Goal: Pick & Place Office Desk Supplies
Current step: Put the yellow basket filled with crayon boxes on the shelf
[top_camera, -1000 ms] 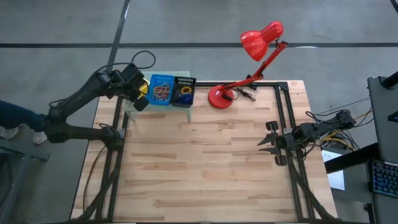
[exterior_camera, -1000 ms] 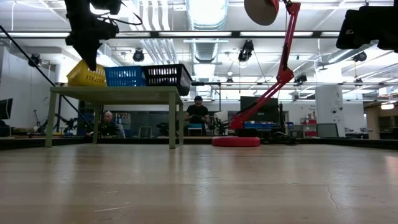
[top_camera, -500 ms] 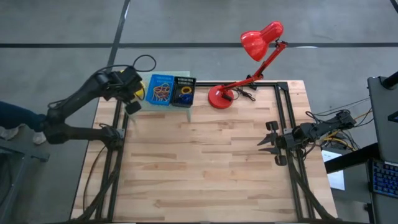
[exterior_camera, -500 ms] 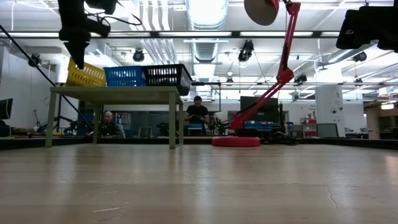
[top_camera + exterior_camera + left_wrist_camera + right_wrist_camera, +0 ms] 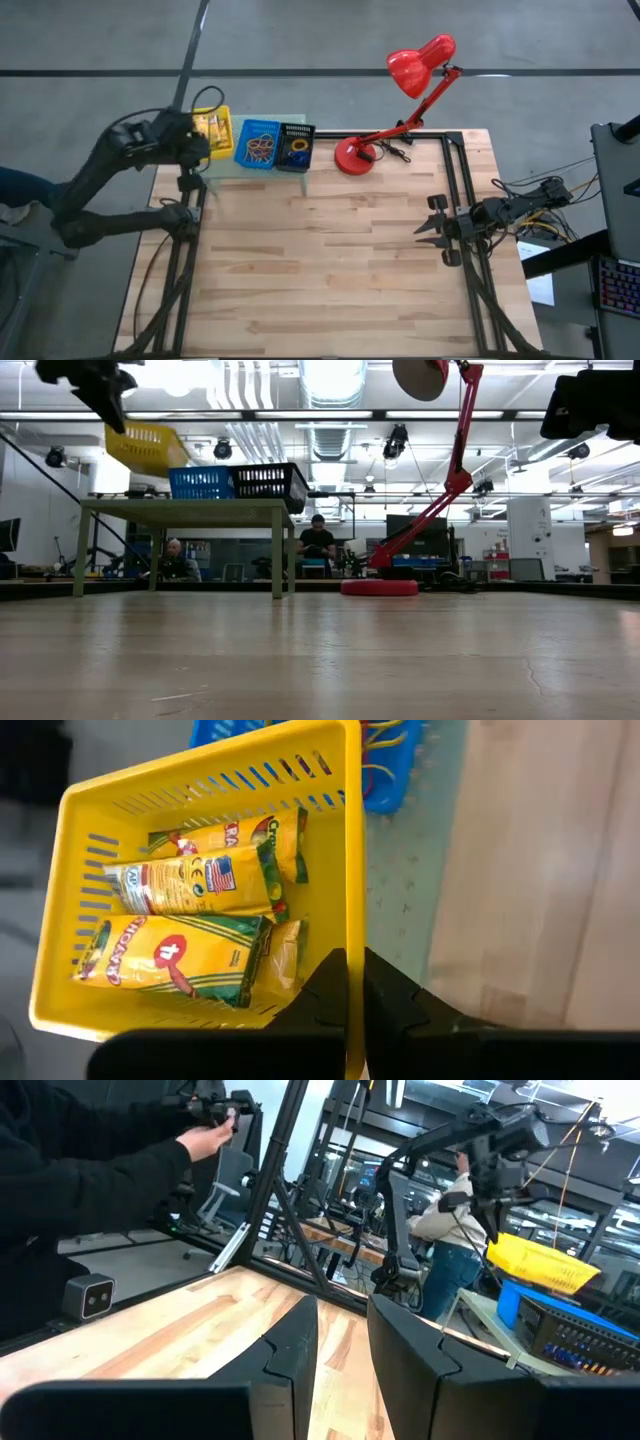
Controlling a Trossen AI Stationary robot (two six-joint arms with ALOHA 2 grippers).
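Observation:
A yellow slotted basket (image 5: 200, 890) holds several yellow packets (image 5: 190, 880); it shows lifted and tilted in the low view (image 5: 148, 446) and at the table's far left corner in the high view (image 5: 213, 126). My left gripper (image 5: 355, 970) is shut on it (image 5: 197, 150). A blue basket (image 5: 260, 143) with coloured rubber bands and a black basket (image 5: 297, 146) with small rings stand on the pale green shelf (image 5: 185, 507). My right gripper (image 5: 432, 222) waits open near the table's right edge. My left gripper holds the yellow basket by its side wall (image 5: 350, 920), the one toward the table's near side. One finger (image 5: 320, 995) is inside the basket and one (image 5: 395, 995) outside, coming from above. The basket is lifted clear of the shelf and tilted, with the packets still inside.
A red desk lamp stands with its round base (image 5: 354, 155) on the far edge beside the shelf, its head (image 5: 420, 62) raised beyond the table. Black frame rails (image 5: 462, 190) run along both sides. People sit in the room behind (image 5: 318, 542). Bare wood (image 5: 320, 270) fills the middle.
My left gripper has moved up and toward the table's left edge, shut on the yellow basket. The basket has come off the green shelf, where it stood beside the blue one, and now hangs lifted and tilted. My right arm has kept still.

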